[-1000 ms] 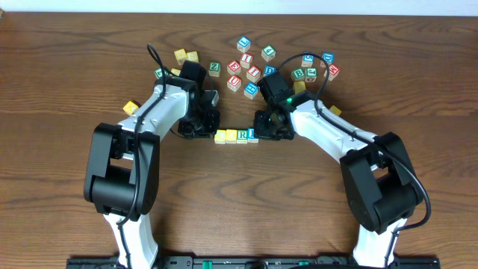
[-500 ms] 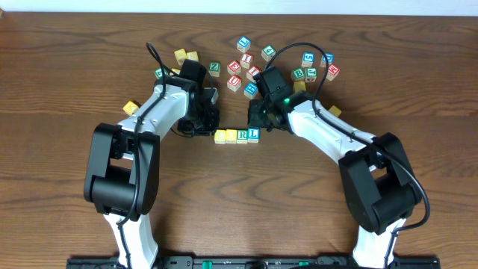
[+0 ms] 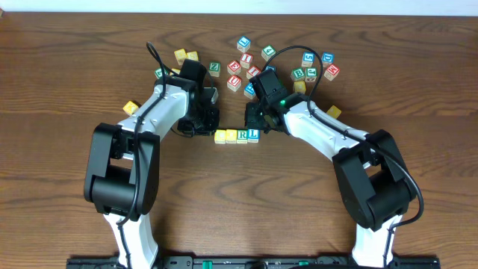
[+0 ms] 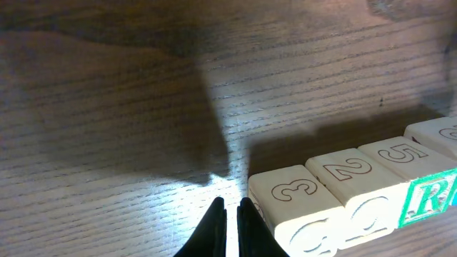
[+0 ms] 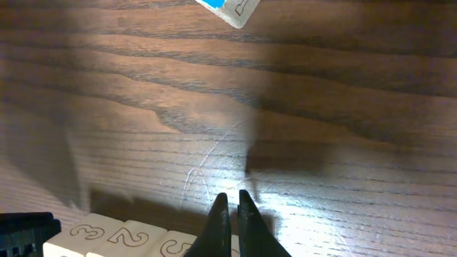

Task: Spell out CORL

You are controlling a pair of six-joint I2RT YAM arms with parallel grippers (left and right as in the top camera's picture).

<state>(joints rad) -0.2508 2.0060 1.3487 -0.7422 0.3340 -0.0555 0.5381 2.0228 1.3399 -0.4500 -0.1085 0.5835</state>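
A row of letter blocks lies at the table's middle: two yellow blocks [image 3: 220, 137] [image 3: 231, 136], a green R block [image 3: 242, 135] and a blue L block [image 3: 254, 134]. My left gripper [image 3: 210, 125] is shut and empty, just behind the row's left end. In the left wrist view its fingertips [image 4: 232, 210] sit beside the block with a 3 on top [image 4: 293, 196]; the R face [image 4: 428, 201] shows at the right. My right gripper [image 3: 252, 119] is shut and empty, just behind the L block. In the right wrist view its fingertips [image 5: 232, 203] are beside the row [image 5: 107, 239].
A pile of several loose letter blocks [image 3: 254, 73] lies behind the row, with more at the back right [image 3: 310, 72]. Yellow blocks lie at the back left [image 3: 185, 55], far left [image 3: 131, 107] and right [image 3: 334, 110]. A blue block [image 5: 228, 7] shows at the right wrist view's top.
My right gripper has drawn back from the L block at the row's right end toward the pile. The left arm has barely moved.
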